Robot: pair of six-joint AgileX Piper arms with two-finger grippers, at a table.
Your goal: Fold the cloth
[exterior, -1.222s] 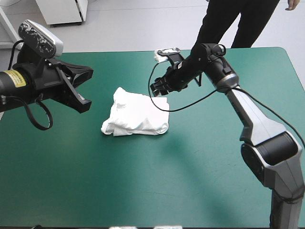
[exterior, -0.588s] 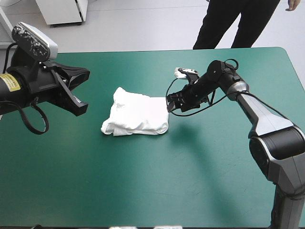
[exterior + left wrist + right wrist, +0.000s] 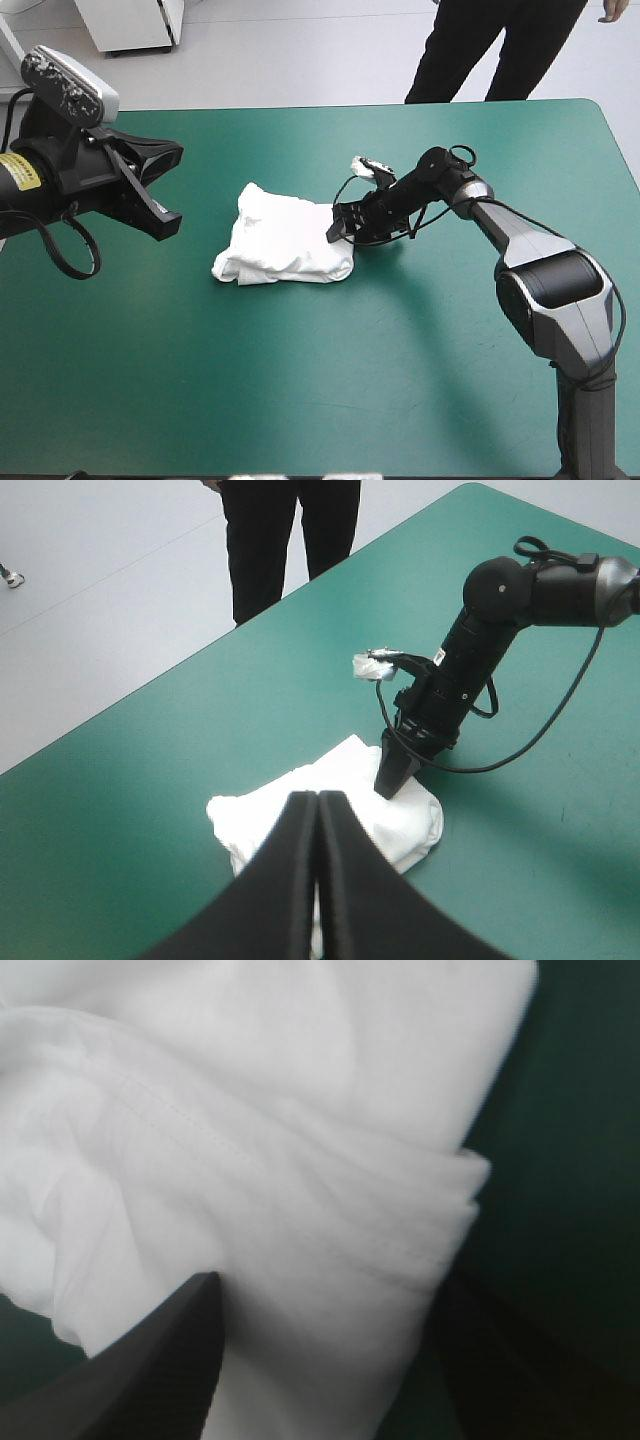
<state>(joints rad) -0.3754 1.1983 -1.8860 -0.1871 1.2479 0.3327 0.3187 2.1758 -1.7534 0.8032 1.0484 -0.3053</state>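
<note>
T-shirt (image 3: 285,240) lies as a folded white bundle on the teal-green surface (image 3: 300,380). One edge of it sits between the black fingers (image 3: 170,1350) of my right gripper (image 3: 320,1290), which stands open with its tips down at the cloth. My left gripper (image 3: 318,798) hangs raised and well apart, its fingers meeting in one point and holding nothing. The bundle lies ahead of it and below.

the left gripper (image 3: 318,796), closed to a point, faces the folded t-shirt (image 3: 362,818) while the right gripper (image 3: 392,778) touches its far side.
</note>
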